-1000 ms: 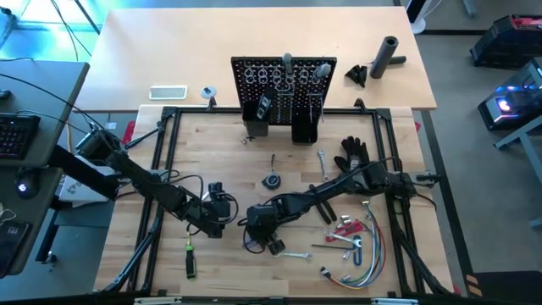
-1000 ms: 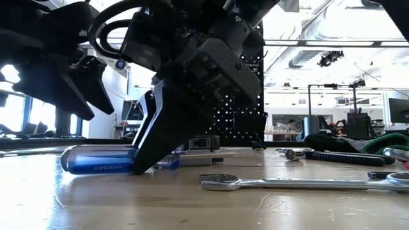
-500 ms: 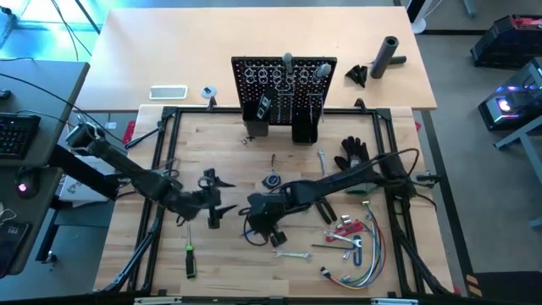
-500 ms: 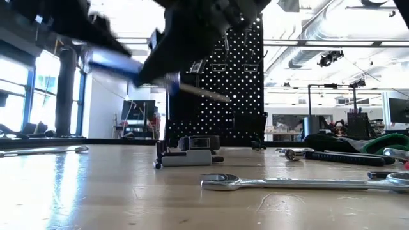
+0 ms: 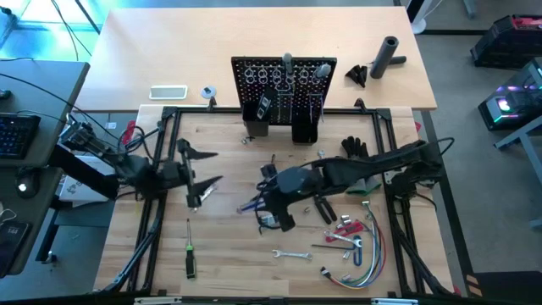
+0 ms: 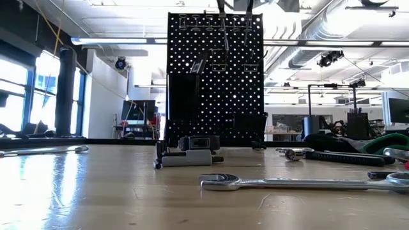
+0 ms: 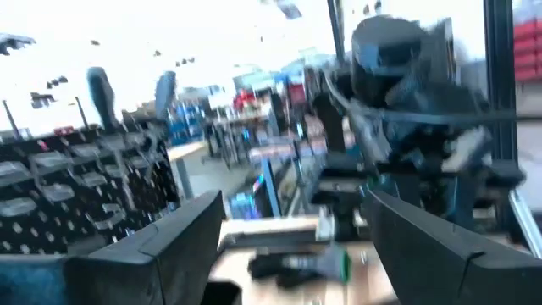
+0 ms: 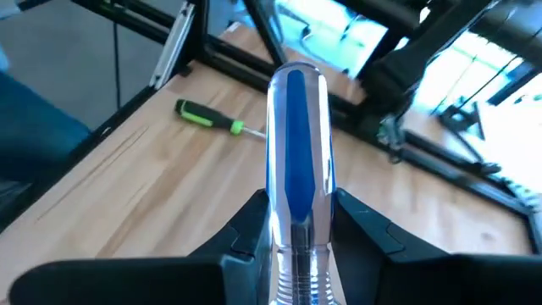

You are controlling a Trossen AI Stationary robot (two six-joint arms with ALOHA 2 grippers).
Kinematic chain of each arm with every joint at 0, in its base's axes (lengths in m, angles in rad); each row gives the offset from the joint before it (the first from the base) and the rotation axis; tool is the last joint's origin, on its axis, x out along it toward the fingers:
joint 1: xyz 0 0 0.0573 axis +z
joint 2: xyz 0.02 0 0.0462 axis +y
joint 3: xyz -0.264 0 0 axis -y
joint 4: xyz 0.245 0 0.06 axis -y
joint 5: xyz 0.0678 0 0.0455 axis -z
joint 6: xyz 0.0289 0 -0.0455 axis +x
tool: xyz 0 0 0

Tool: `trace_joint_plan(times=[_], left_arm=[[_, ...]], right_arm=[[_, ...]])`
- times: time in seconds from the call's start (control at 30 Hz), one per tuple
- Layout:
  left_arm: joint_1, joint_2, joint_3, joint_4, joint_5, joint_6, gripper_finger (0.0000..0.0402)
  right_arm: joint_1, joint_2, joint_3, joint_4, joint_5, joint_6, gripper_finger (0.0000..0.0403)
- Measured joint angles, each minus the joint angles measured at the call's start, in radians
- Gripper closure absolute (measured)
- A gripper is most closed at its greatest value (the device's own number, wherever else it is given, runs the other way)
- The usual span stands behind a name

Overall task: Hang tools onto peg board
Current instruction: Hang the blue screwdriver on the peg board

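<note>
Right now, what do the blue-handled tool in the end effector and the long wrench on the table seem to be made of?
Blue-handled tool: apparently glossy clear plastic over a blue core; it reflects highlights. Long silver wrench: probably polished metal, shiny and grey.

No text, label, brand, number or sign can be read anywhere in these views, neither on the tools, nor on the black perforated peg board (image 6: 215,76), nor on the wooden tabletop (image 5: 229,152).
</note>
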Motion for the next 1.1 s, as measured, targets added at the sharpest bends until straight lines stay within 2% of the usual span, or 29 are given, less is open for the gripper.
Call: trace_joint_plan(times=[0.17,0.47,0.7,0.97,1.1], left_arm=[[0.001,-0.003,0.000,0.092,0.020,0.083,0.0120],[0.086,0.056,0.000,0.132,0.225,0.075,0.0120],[0.170,0.104,0.001,0.246,0.332,0.063,0.0120],[0.239,0.114,0.000,0.339,0.186,0.083,0.0120],[0.251,0.111,0.000,0.359,0.173,0.056,0.0120]], right_arm=[[0.008,-0.027,0.000,0.056,0.069,-0.054,0.0319],[-0.023,-0.033,0.000,0.208,0.097,-0.138,0.0318],[-0.044,-0.068,0.000,0.289,0.098,-0.184,0.0317],[-0.048,-0.108,0.000,0.270,0.098,-0.193,0.0316],[-0.048,-0.107,0.000,0.256,0.098,-0.203,0.0316]])
